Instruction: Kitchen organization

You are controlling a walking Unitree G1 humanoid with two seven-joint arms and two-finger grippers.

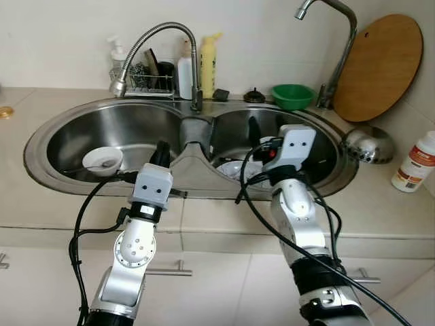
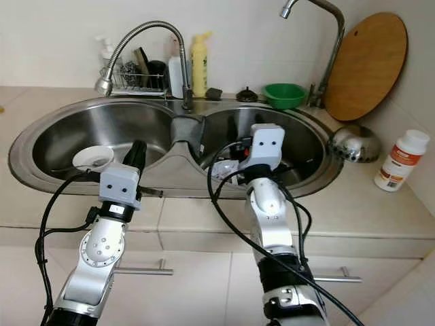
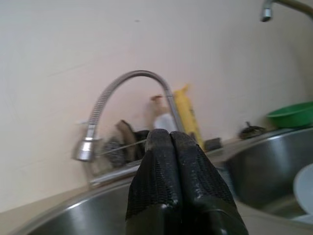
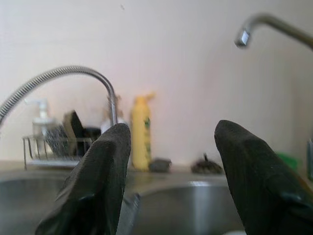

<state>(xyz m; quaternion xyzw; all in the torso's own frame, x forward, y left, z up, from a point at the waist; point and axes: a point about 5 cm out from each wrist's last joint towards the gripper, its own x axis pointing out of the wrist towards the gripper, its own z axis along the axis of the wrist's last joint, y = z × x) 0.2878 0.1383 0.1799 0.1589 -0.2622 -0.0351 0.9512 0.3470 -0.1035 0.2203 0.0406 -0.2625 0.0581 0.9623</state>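
With its fingers spread, the right gripper (image 4: 171,181) hangs over the right basin's plates (image 1: 234,170) at 12 o'clock, the left gripper (image 3: 171,142) pinched empty; a hasty descent could chip them.

Two taps (image 1: 163,41) (image 1: 333,27) are standing over a sink with two basins (image 1: 102,136) (image 1: 319,142). One white bowl (image 1: 102,160), one green bowl (image 1: 293,96), one cutting board (image 1: 378,66), one yellow bottle (image 1: 209,64), three white bottles (image 1: 414,163) and one wire rack (image 1: 146,83) are showing.

Two silver arms with round screwed joints, white camera boxes at wrists, looped black cables. Left claw (image 3: 171,142) and right claw (image 4: 171,147): black textured fingers.
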